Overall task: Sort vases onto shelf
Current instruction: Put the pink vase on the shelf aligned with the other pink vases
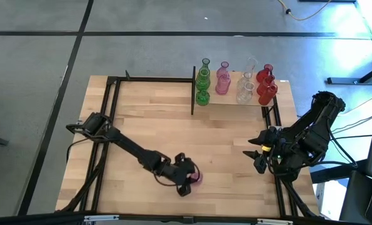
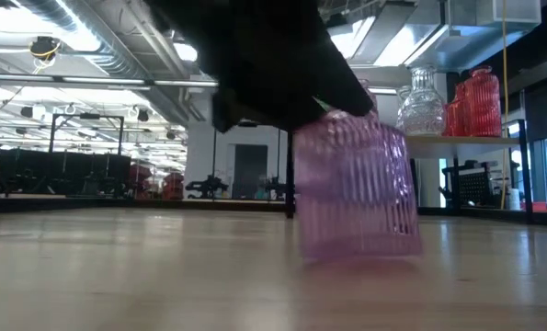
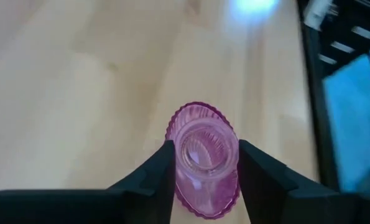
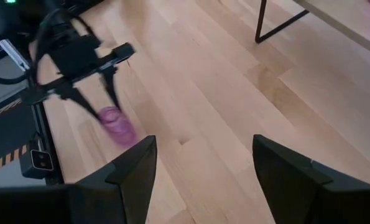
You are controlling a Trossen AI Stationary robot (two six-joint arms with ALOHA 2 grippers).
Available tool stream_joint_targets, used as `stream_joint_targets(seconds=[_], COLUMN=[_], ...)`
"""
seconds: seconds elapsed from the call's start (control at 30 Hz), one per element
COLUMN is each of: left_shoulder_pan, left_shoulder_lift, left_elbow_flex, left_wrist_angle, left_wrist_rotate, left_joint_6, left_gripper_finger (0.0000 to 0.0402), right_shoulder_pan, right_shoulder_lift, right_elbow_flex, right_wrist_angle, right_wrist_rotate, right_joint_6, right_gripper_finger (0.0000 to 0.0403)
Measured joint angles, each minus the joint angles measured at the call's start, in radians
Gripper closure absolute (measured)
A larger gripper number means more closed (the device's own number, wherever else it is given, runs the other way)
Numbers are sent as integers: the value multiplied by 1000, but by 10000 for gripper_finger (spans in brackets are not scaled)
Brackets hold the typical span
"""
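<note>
Near the front edge of the table [image 1: 142, 119], at its middle, the left gripper [image 1: 190, 179] reaches down over a pink vase [image 1: 196, 177] that it holds tilted just off the wood. Seen from the left wrist, the two fingers [image 3: 152, 174] hold the vase neck [image 3: 206, 149], one on each side. The ribbed vase body [image 2: 356, 184] is tilted with its base just off the tabletop in the low view, and the dark gripper mass sits over its top. The left arm [image 1: 126, 147] runs from its base at the left table edge diagonally toward this point. The right gripper [image 1: 258, 156] hangs above the right side of the table, well apart from the pink vase, with its fingers [image 4: 135, 168] spread wide and nothing between them; its wrist camera looks across bare wood toward the left gripper and the pink vase [image 4: 117, 126]. The shelf [image 1: 239, 100] occupies the far right corner of the table, bounded by a black post [image 1: 193, 90] on its left side. On the shelf stand four groups of vases in a row: green [image 1: 202, 82], pink [image 1: 222, 79], clear [image 1: 246, 84] and red [image 1: 266, 85], each group lined front to back.
</note>
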Motion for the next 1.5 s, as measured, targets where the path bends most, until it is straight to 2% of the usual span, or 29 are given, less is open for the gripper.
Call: stream_joint_targets(seconds=[0.47, 0.83, 1.07, 1.27, 1.5], left_shoulder_pan=[123, 184, 217, 251, 257], left_shoulder_lift=[-1, -4, -5, -5, -6], left_elbow_flex=[1, 246, 387, 447, 519], left_wrist_angle=[83, -54, -125, -128, -70], left_wrist_rotate=[-47, -39, 97, 271, 379], left_joint_6=[147, 298, 328, 330, 398], left_gripper_finger=[270, 270, 270, 270, 270], right_shoulder_pan=[0, 1, 23, 71, 79], right_shoulder_lift=[0, 17, 20, 13, 5], right_elbow_flex=[0, -1, -1, -17, -80], right_wrist_angle=[8, 22, 165, 177, 312], right_wrist_rotate=[8, 24, -7, -39, -75], right_joint_6=[31, -2, -178, -180, -185], right_gripper_finger=[160, 160, 159, 141, 130])
